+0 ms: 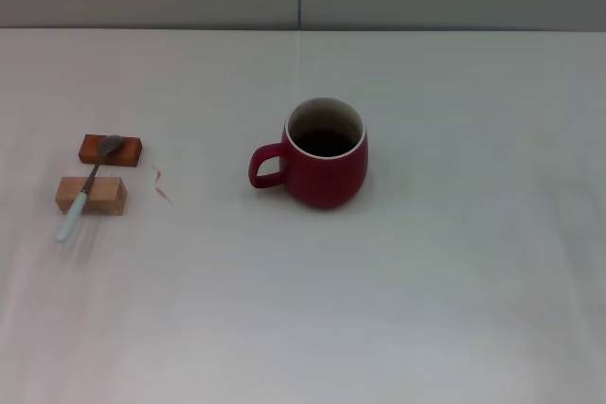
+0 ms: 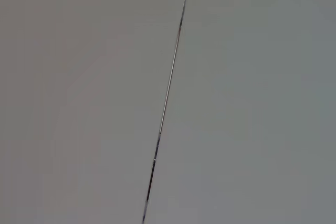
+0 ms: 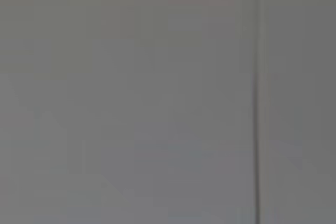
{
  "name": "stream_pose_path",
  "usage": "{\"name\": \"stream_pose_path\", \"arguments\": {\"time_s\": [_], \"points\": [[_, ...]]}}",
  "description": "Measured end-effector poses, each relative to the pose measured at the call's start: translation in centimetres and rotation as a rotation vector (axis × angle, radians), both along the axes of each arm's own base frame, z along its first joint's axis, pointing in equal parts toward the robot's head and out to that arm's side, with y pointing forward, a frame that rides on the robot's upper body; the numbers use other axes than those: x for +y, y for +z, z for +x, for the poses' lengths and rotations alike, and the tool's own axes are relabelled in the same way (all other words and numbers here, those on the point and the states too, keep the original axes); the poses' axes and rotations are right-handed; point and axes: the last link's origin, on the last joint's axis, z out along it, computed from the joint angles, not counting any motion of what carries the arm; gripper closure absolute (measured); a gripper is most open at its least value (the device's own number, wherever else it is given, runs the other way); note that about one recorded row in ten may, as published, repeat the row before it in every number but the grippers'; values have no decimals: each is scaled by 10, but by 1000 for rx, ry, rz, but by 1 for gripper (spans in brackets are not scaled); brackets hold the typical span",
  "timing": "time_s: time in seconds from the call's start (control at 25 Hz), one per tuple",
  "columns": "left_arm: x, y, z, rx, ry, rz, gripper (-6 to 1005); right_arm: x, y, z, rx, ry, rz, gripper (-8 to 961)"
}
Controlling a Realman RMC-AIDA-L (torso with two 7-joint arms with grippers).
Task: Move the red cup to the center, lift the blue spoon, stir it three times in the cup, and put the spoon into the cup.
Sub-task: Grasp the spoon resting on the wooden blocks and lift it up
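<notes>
Surface: a plain grey wall (image 3: 131,98) fills the whole view (flat and bare).
Seam: one thin dark line (image 3: 256,98) runs straight from edge to edge, off to one side.
Split: wide grey panel on one side of the seam, narrow strip on the other.

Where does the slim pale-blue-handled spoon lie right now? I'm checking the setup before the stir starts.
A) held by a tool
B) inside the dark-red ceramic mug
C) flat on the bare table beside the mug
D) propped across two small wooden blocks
D: the slim pale-blue-handled spoon rests across two small wooden blocks, well to the left of the dark-red ceramic mug; no tool is in view.
</notes>
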Motion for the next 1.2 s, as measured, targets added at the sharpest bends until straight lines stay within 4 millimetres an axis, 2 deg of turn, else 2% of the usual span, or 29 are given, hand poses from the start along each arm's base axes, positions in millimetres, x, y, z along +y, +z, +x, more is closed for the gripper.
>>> {"name": "stream_pose_path", "arguments": {"time_s": [0.36, 0.56, 0.72, 1.04, 1.2], "points": [[1, 0, 0, 3, 0, -8, 195, -14, 15, 20, -3, -44, 53, 895], [1, 0, 0, 5, 0, -11, 196, -21, 22, 23, 20, -43, 97, 716], [0, -1, -1, 3, 0, -13, 197, -19, 22, 22, 16, -41, 94, 530], [-19, -8, -4, -29, -47, -95, 199, -11, 23, 22, -7, -50, 81, 253], [-40, -13, -9, -34, -43, -101, 201, -1, 21, 20, -17, -61, 55, 255]]}}
